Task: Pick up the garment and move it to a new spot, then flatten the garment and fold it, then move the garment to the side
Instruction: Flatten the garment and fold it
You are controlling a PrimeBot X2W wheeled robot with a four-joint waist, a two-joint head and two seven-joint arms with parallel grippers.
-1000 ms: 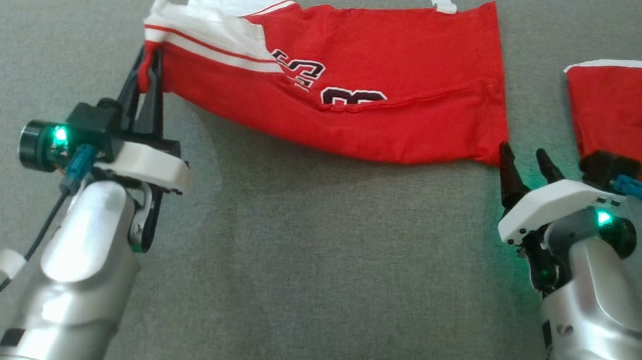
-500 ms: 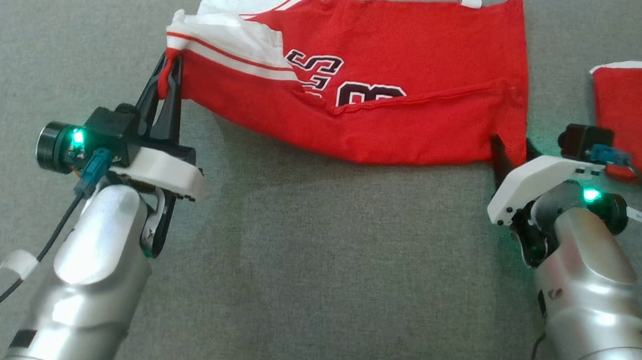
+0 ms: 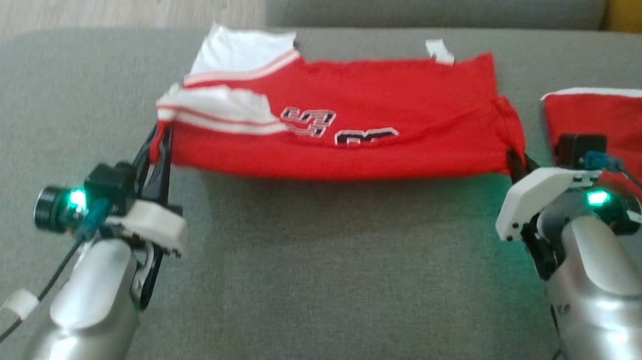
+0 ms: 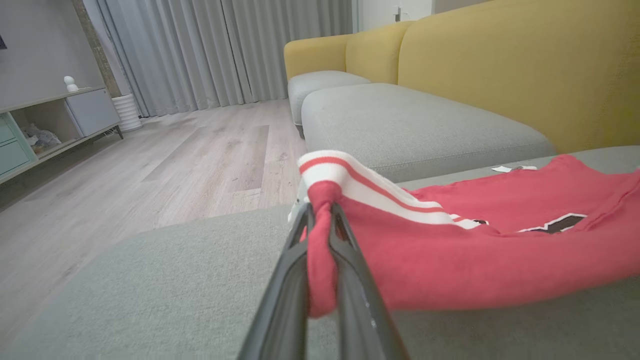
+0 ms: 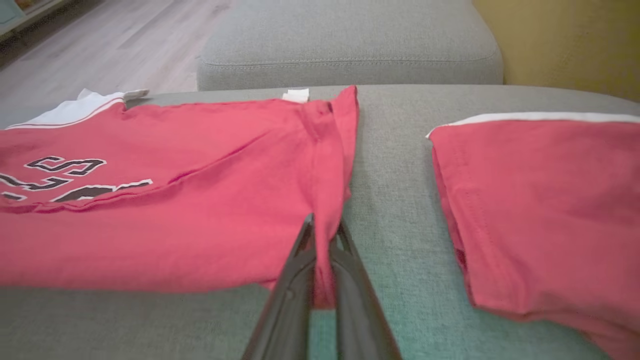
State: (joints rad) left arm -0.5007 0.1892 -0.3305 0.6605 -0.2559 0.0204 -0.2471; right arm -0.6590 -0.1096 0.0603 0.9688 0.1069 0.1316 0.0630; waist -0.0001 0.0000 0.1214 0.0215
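Pinching the shirt (image 3: 358, 132) at its 2 near corners, both end effectors are pressed together on cloth. The left end effector (image 4: 320, 220) holds a bunched fold just under the white striped band. The right end effector (image 5: 324, 225) clamps the red hem at the other end.

The shirt lies across the far half of the grey seat (image 3: 320, 270), lengthwise from left to right, with its far edge close to the seat's back edge. Its near edge looks slightly raised between the 2 grips. A separate red cloth (image 3: 613, 127) lies near the seat's right edge, apart from the shirt but close to the right end effector.

The shirt looks light, soft and limp, so it should sag in the middle when lifted and will not hold a crease by itself. It appears doubled over, so each grip should take every layer or the lower one may peel away. Thin knit can slide out of narrow fingers under a hard pull. Even tension across both corners suits it best.
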